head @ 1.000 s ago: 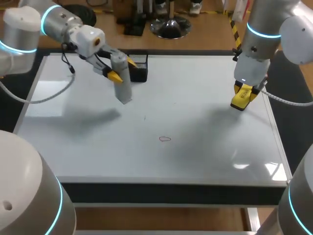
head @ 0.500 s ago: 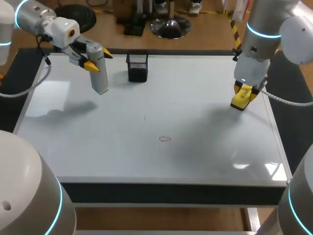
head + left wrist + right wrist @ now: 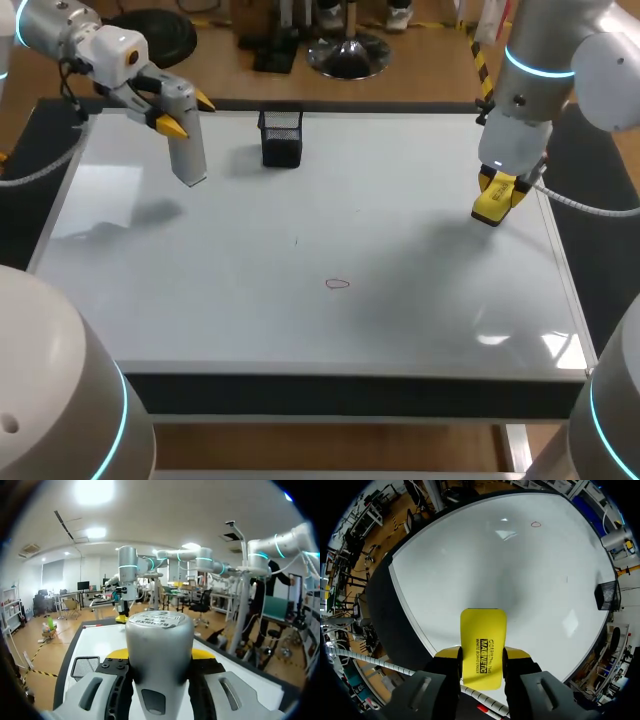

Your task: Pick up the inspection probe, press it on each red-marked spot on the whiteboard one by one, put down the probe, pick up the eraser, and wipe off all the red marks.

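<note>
Silver-grey and cylindrical, the inspection probe (image 3: 187, 145) is clamped from two sides by the yellow-tipped fingers of your left end effector (image 3: 187, 113). It hangs tilted to the left of the black mesh holder (image 3: 281, 138), near it but apart. Its lower end is lifted off the white whiteboard (image 3: 400, 200), and its shadow lies apart from it. In the left wrist view the probe (image 3: 159, 655) fills the gap between the fingers, with the mesh holder (image 3: 85, 667) off to one side.

Well to the right of the holder, near the board's right edge, your right end effector (image 3: 497, 195) has its fingers closed on the two sides of a yellow rectangular block eraser (image 3: 492, 207), which points down at the board. You see the same grip in the right wrist view, where the eraser (image 3: 482, 647) juts out ahead of the end effector (image 3: 482, 655).

One small red oval mark (image 3: 338, 284) lies on the board, in front of the holder and slightly to its right, well apart from both end effectors.
</note>
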